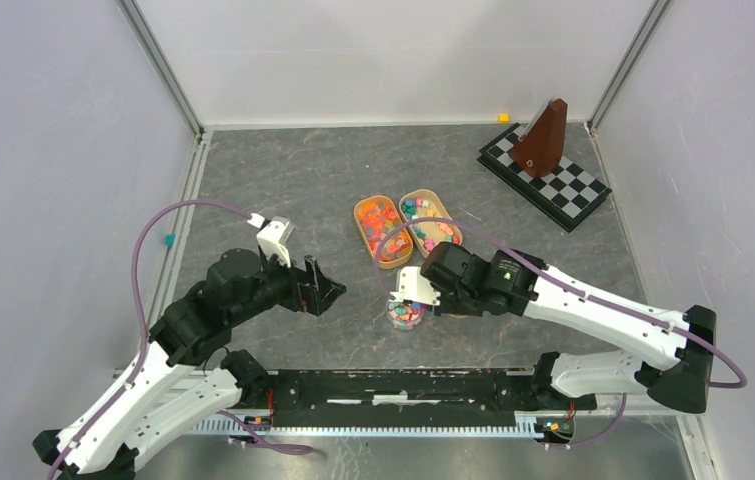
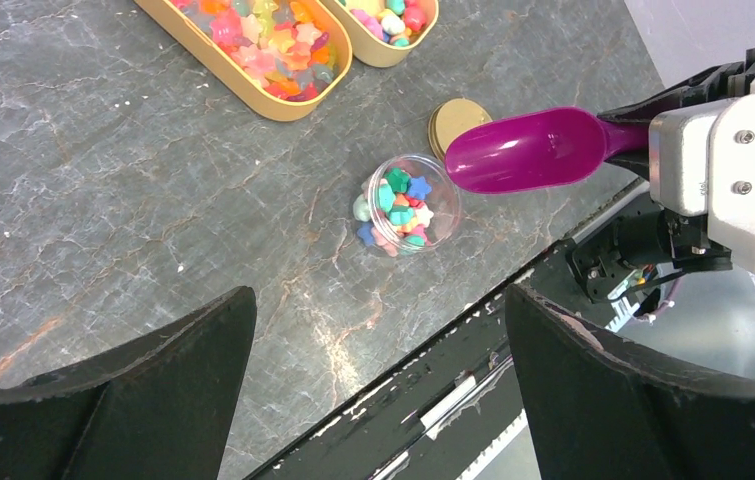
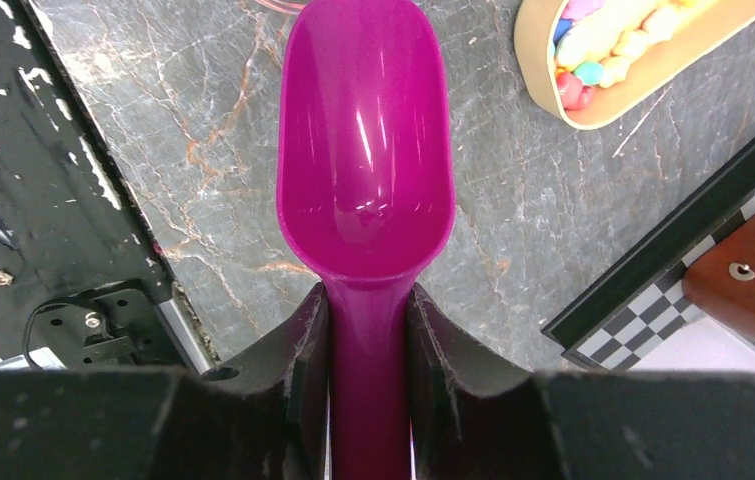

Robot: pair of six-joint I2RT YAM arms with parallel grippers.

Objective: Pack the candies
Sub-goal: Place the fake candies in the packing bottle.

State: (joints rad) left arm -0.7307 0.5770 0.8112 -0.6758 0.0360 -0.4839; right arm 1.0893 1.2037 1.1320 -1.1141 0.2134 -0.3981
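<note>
Right wrist view shows the right gripper point(image 3: 368, 335) clamped on the handle of the purple scoop point(image 3: 365, 150), whose bowl is empty; left wrist view has the scoop's tip at the rim of a small clear jar point(image 2: 453, 215) part-filled with candies point(image 2: 405, 205); more candies fill two oval trays point(image 2: 253, 102) beyond; the left gripper point(image 2: 378, 300) hangs with jaws wide apart, the jar well ahead of it

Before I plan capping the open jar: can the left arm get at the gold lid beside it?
Probably not cleanly. The left gripper is open and empty, but the purple scoop in the right gripper seems to hang over part of the gold lid.
</note>
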